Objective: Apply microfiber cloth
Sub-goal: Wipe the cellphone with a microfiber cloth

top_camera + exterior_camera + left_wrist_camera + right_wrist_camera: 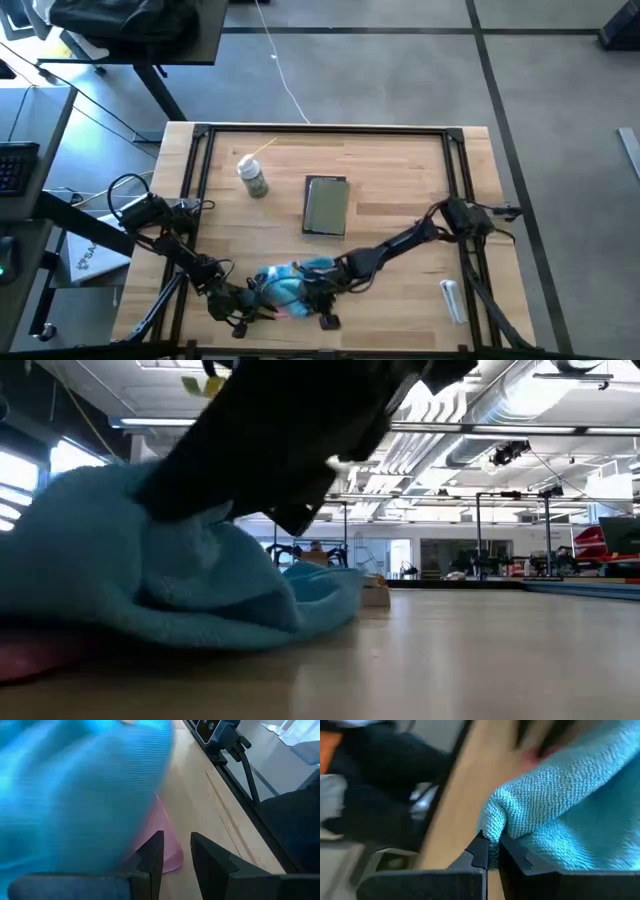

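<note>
Turquoise microfiber cloth, soft, limp, light.
My right end effector pinches its folded edge; left end effector hangs unclenched.

I see the microfiber cloth lying on the phone at the table's front edge; tablet behind it, spray bottle left of the tablet.

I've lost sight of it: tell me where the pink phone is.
In the high view the pink phone lies at the table's near edge, mostly under the microfiber cloth, between the left tool and right tool.
</note>
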Controlling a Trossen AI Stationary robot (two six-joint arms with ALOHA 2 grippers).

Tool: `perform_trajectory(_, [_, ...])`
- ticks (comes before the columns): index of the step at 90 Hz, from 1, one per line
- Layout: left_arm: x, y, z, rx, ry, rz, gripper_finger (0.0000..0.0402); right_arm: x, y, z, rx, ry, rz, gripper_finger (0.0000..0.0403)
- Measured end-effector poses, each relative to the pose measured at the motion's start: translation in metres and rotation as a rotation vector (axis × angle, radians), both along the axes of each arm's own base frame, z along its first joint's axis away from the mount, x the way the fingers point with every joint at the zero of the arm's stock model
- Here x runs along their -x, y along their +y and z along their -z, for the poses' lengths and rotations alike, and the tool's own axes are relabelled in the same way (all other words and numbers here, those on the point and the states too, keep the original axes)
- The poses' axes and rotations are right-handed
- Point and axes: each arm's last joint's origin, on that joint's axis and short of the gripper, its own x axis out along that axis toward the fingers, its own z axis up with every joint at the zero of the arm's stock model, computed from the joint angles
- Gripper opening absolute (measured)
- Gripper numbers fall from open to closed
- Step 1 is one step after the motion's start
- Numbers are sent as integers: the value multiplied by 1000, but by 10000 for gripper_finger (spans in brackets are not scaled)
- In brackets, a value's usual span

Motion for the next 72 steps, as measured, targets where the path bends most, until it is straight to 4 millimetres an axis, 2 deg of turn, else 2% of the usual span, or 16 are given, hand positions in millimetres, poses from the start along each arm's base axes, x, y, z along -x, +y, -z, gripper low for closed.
perform_trajectory(11, [0,0,0,-1,-1,0,78,-4,1,-3,39,-84,32,0])
perform_trajectory(25, [0,0,0,1,-2,-1,78,-17,-16,3,150,-183,144,0])
perform_trajectory(43, [0,0,0,-1,-4,1,78,-35,-33,45,78,-199,130,0])
perform_trajectory(55, [0,0,0,-2,-4,-1,78,-40,-46,49,177,-206,245,0])
perform_trajectory(72, [0,0,0,-1,-4,-5,78,-44,-77,45,358,-206,353,0])
